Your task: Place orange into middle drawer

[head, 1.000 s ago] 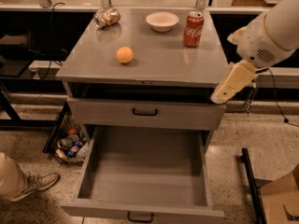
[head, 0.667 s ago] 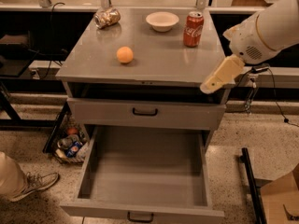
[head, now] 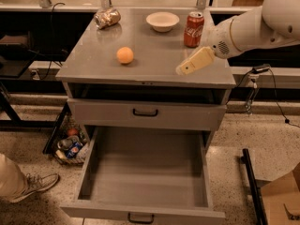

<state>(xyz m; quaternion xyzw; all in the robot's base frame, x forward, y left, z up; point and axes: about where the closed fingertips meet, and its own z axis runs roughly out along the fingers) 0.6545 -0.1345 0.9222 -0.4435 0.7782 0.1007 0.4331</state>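
The orange [head: 124, 55] sits on the grey cabinet top [head: 154, 64], left of centre. The middle drawer [head: 145, 177] is pulled wide open below and holds nothing; its small dark handle [head: 140, 217] is at the front edge. The closed drawer front [head: 145, 114] is above it. My gripper [head: 183, 69] hangs on the white arm coming in from the upper right. It is over the right part of the cabinet top, well to the right of the orange and apart from it.
A red Coca-Cola can [head: 193, 29], a white bowl [head: 162, 20] and a crumpled can [head: 107, 18] stand at the back of the top. A bin of cans [head: 70, 144] is at the cabinet's left. A person's shoe [head: 33, 185] is at bottom left, a cardboard box [head: 281, 200] at bottom right.
My gripper has moved left, from beside the cabinet's right edge to over the cabinet top, closer to the orange. The orange and drawer have not moved.
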